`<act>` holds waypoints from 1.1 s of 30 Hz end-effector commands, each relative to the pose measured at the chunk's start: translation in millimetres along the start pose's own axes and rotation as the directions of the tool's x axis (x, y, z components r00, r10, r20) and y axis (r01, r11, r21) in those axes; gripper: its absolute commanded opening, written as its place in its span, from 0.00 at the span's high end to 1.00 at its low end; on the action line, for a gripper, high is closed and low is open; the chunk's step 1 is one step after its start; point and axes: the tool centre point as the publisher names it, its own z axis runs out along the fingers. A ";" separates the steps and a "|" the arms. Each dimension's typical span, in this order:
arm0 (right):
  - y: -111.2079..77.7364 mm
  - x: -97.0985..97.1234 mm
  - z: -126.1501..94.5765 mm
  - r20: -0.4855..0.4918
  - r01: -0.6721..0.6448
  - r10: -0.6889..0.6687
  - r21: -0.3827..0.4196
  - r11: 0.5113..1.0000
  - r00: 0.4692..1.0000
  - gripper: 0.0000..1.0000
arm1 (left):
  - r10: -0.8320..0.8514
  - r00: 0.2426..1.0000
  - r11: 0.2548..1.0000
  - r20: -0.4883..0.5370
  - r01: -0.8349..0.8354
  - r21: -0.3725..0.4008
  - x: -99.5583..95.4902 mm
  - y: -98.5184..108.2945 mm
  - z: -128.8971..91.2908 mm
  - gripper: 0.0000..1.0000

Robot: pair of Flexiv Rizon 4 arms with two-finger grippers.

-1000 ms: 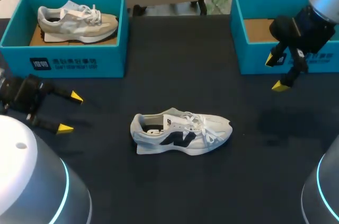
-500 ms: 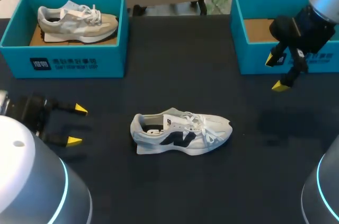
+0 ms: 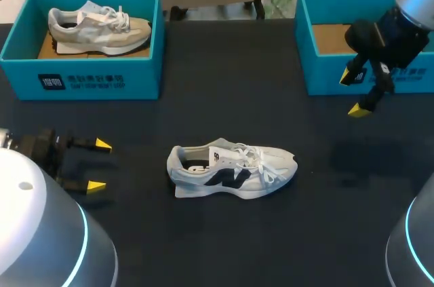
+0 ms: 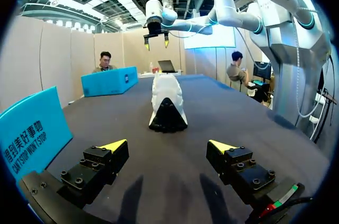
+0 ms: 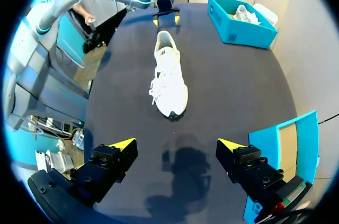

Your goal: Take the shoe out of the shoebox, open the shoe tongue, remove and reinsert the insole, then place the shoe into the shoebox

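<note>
Shoe (image 3: 230, 171) is sitting upright mid-surface, w/ L jaws hanging spread near the left edge facing its heel, R jaws hanging spread by the far-right corner's box (image 3: 319, 73).

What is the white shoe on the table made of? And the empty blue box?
The white-and-grey sneaker with a dark side logo looks like matte fabric or suede panels, with woven laces and a probably rubbery sole. The empty teal shoebox on the right looks like cardboard: its floor is dull brown, its outside smooth.
</note>
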 end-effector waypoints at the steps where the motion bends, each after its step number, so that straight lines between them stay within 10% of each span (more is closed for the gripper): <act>1: -0.2 -0.2 0.7 0.000 0.000 0.000 0.002 1.000 1.000 0.00 | 0.001 1.000 1.000 0.001 -0.001 -0.002 0.3 -0.2 0.2 0.00; 33: -0.2 -0.2 0.7 0.000 0.000 0.000 0.002 1.000 1.000 0.00 | -0.126 0.992 0.992 0.013 0.126 -0.010 0.9 -17.6 77.2 0.00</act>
